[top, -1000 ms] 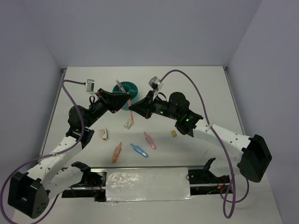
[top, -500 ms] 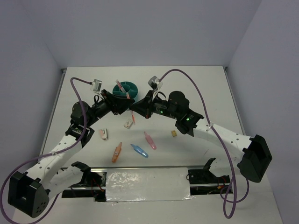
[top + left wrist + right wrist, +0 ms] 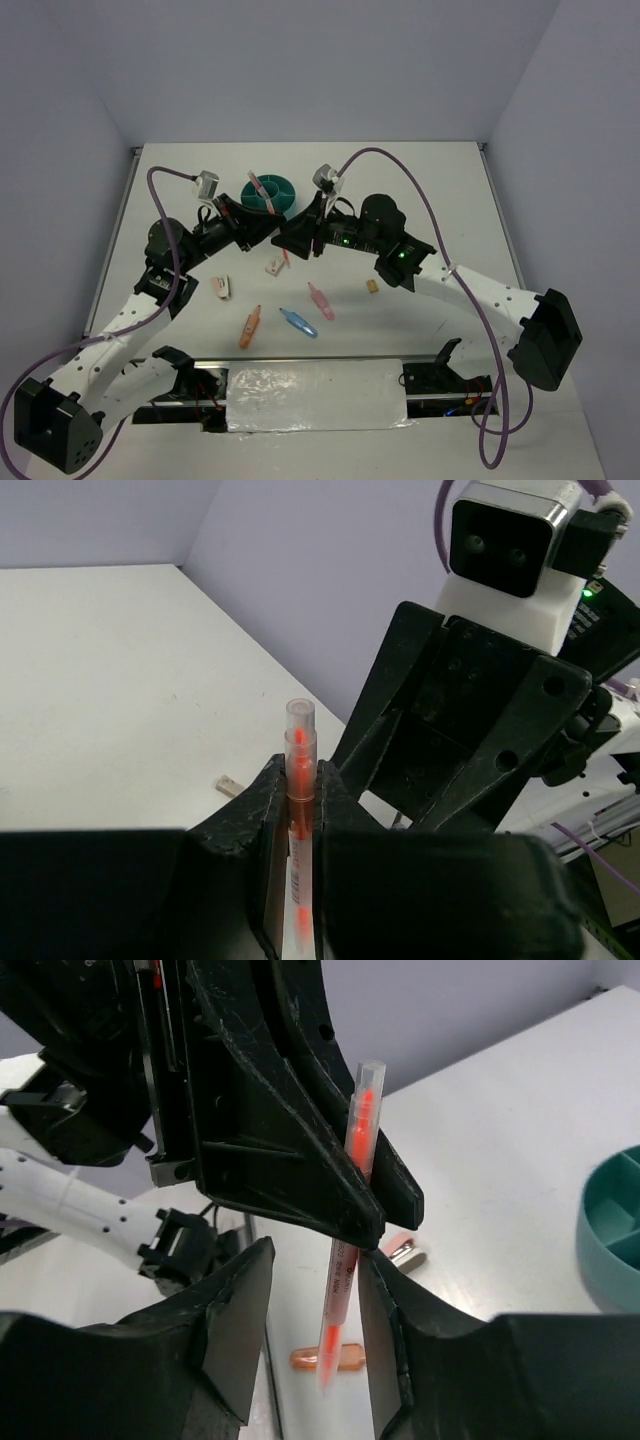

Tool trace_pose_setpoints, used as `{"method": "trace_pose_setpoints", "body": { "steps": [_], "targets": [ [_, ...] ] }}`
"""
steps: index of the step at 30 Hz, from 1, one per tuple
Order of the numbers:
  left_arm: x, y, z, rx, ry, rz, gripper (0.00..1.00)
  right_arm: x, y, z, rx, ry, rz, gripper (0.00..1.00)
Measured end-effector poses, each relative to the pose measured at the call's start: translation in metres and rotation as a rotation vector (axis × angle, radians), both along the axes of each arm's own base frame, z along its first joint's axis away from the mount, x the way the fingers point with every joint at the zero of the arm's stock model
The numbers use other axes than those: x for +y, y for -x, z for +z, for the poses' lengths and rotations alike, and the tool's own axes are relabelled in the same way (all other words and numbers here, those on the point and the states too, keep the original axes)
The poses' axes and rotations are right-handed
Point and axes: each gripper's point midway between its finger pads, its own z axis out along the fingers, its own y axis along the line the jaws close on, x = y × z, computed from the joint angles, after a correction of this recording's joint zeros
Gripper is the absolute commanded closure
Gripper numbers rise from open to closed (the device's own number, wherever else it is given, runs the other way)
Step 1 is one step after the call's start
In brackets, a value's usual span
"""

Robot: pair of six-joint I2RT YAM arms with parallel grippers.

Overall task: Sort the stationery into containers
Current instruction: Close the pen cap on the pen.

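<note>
1. Visibly thin, the salmon pen [image 3: 299, 735] has a clear barrel with orange ink. It stands upright above the worktop [image 3: 430, 190], near the cup [image 3: 285, 190].
2. Inside the teal cup, there is no pen.
3. Around the salmon pen the left gripper [image 3: 300, 785] is clamped tight. The right gripper [image 3: 312, 1270] is spread, with a finger on either side of the pen, not pinching it.

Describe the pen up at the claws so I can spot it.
Find the teal organiser cup at the table's far middle; just this side of it the left claw and right claw meet. The left claw pinches a thin translucent pen with an orange-red core, held aloft while the markers lie flat.
</note>
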Motion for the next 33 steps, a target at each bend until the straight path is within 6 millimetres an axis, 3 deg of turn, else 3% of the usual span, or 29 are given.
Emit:
{"method": "trace_pose_setpoints", "body": {
  "steps": [4,10,11,12,13,16,17,21,25,33],
  "targets": [
    [0.002,0.008,0.01,-0.045,0.003,-0.013,1.0,0.005,0.008,0.003,-0.002,-0.024,0.053,0.52],
    [0.002,0.012,0.018,-0.077,0.011,-0.022,1.0,0.011,0.011,-0.01,0.037,-0.015,0.083,0.81],
    [0.002,0.012,0.018,-0.077,0.011,-0.022,0.96,0.012,0.011,-0.012,0.043,-0.014,0.085,0.97],
    [0.002,0.013,0.017,-0.075,0.011,-0.024,0.9,0.012,0.011,-0.012,0.044,-0.013,0.085,1.0],
    [0.002,0.013,0.018,-0.075,0.011,-0.026,0.64,0.012,0.011,-0.012,0.045,-0.014,0.085,1.0],
    [0.002,0.013,0.018,-0.085,0.006,-0.024,0.29,0.012,0.011,-0.011,0.046,-0.02,0.085,1.0],
    [0.002,0.013,0.018,-0.082,0.007,-0.023,0.03,0.012,0.011,-0.01,0.044,-0.022,0.084,1.0],
    [0.004,0.009,0.018,-0.073,-0.006,-0.002,0.01,0.011,0.011,-0.007,0.036,-0.028,0.072,1.0],
    [0.009,0.005,0.031,-0.091,-0.008,0.042,0.02,0.008,0.011,-0.001,0.021,-0.038,0.065,1.0],
    [0.014,0.005,0.053,-0.137,0.004,0.075,0.23,0.007,0.011,-0.008,0.033,-0.014,0.063,1.0]
  ]
}}
